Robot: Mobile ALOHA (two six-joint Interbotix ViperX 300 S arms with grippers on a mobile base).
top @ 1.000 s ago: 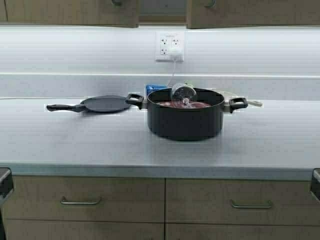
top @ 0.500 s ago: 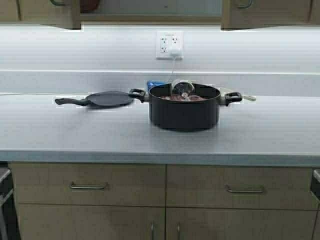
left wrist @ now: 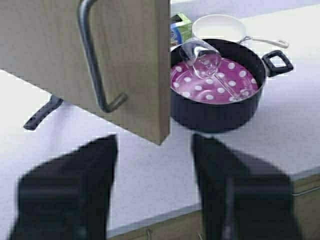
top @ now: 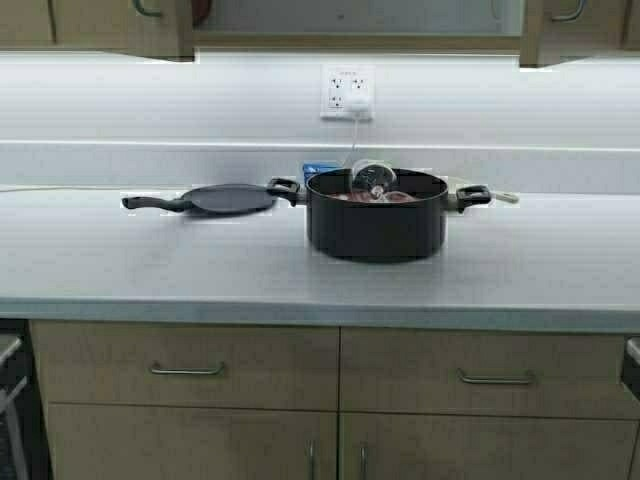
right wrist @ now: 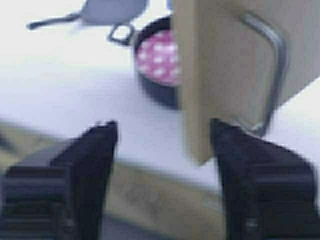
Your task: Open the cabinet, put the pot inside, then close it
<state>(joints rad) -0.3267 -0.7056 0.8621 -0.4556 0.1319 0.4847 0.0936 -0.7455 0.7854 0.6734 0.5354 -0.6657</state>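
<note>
- We see the cabinet (top: 160, 28) at the top of the high view with both doors swung apart; the left door edge hangs above the counter (top: 130, 270).
- Our left gripper (left wrist: 152, 187) sits just below the left door's bar handle (left wrist: 95, 60), jaws spread wide and holding nothing.
- The flat griddle pan (top: 215, 199) lies on the counter, just left of the pot.
- The pot (top: 377, 215) stands mid-counter below the wall outlet (top: 348, 92), a drinking glass tilted inside over a pink dotted lining.
- Our right gripper (right wrist: 162, 172) hovers under the right door (right wrist: 225, 70) near its handle, jaws spread, empty.
</note>
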